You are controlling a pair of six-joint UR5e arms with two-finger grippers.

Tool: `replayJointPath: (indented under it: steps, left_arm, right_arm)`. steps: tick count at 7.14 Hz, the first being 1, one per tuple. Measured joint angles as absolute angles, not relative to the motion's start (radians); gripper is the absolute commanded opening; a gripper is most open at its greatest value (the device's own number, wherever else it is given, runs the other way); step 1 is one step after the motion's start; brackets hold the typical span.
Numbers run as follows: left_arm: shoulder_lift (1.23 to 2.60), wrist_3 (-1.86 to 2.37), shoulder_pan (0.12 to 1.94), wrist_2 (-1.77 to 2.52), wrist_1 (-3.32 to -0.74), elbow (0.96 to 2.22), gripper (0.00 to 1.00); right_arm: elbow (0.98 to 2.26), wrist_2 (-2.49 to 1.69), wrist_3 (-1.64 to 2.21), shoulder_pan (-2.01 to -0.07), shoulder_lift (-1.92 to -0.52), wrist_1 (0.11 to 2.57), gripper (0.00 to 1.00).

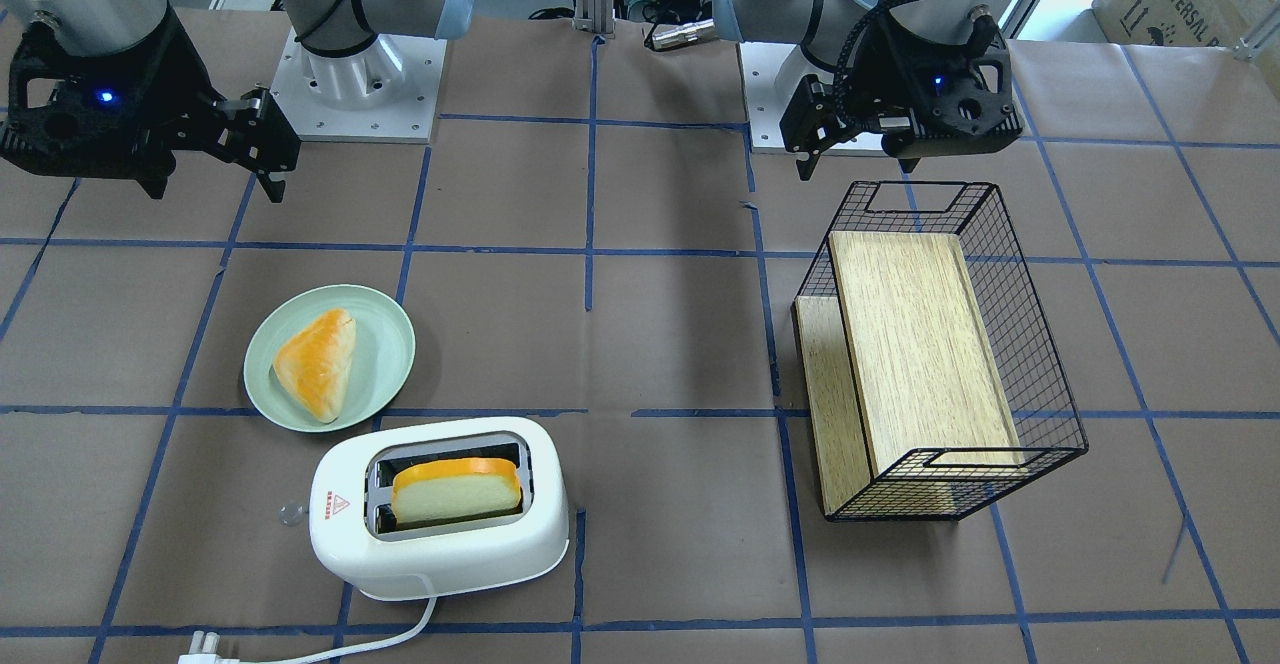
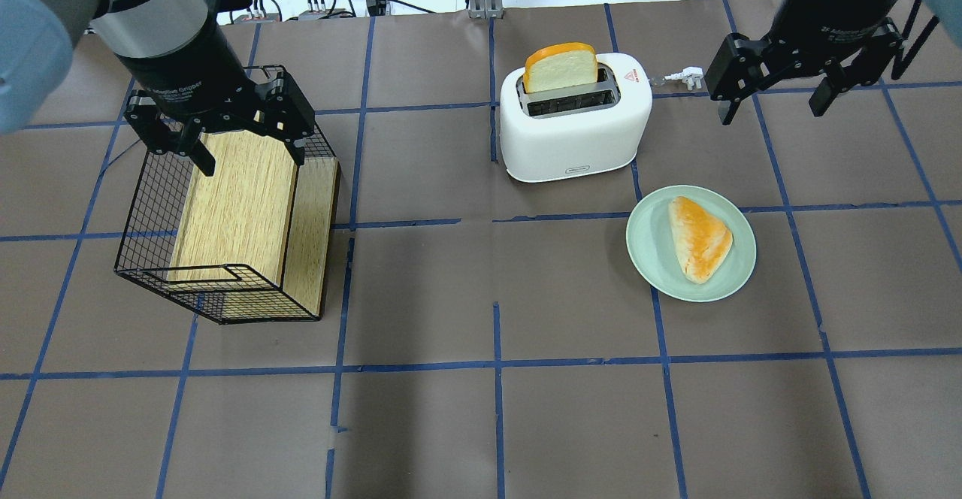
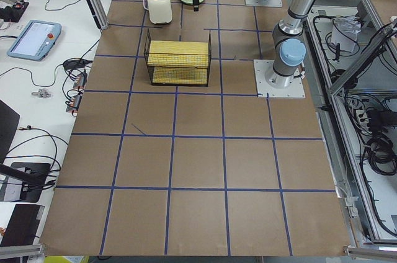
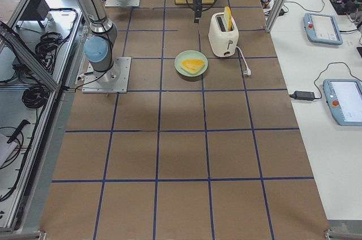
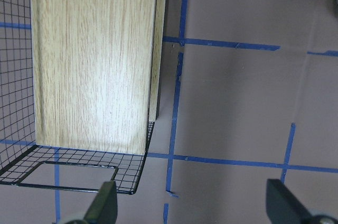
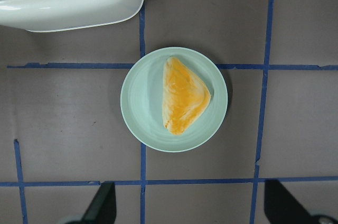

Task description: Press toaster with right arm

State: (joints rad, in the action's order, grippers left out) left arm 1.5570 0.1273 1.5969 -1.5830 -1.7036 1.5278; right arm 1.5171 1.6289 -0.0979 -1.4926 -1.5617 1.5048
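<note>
**Item:** white rounded plastic two-slot toaster (image 2: 575, 119), upright on the brown paper-covered counter (image 2: 571, 296). An orange-crusted bread slice (image 2: 560, 67) stands high in one slot.

**Right hand** (image 2: 772, 108): fingers spread, empty, hovering well apart from the toaster's sticker end.

**Left hand** (image 2: 249, 159): spread, empty, over the black wire basket (image 2: 150, 213) beyond the toaster's opposite end.

**Step:** approach not yet begun. The next move calls for travel to the toaster's sticker end, then a downward push on the small clear knob (image 1: 290, 514), probably the lever, though it is too small to confirm.

**Room:**
- Bare counter lies between the right hand and the toaster, holding only the white plug (image 2: 688, 74).
- The pale green plate (image 2: 648, 247) with a triangular bun (image 2: 699, 236) sits near the toaster's robot-facing side.
- The counter's edge runs close behind the toaster.
</note>
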Motion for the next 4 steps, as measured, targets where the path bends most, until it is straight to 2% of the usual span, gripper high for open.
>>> replayJointPath:
  steps: [1, 3, 4]
  left_arm:
    - [1.557, 0.127, 1.597, -1.583, -1.704, 1.528, 1.0]
    - [1.557, 0.127, 1.597, -1.583, -1.703, 1.528, 1.0]
    - [1.557, 0.127, 1.597, -1.583, -1.703, 1.528, 1.0]
  right_arm:
    - [1.517, 1.634, -0.096, -1.493, -1.562, 1.505, 1.0]
    - [1.517, 1.638, -0.093, -1.493, -1.561, 1.504, 0.92]
    - [1.515, 1.635, -0.093, -1.493, -1.56, 1.505, 0.57]
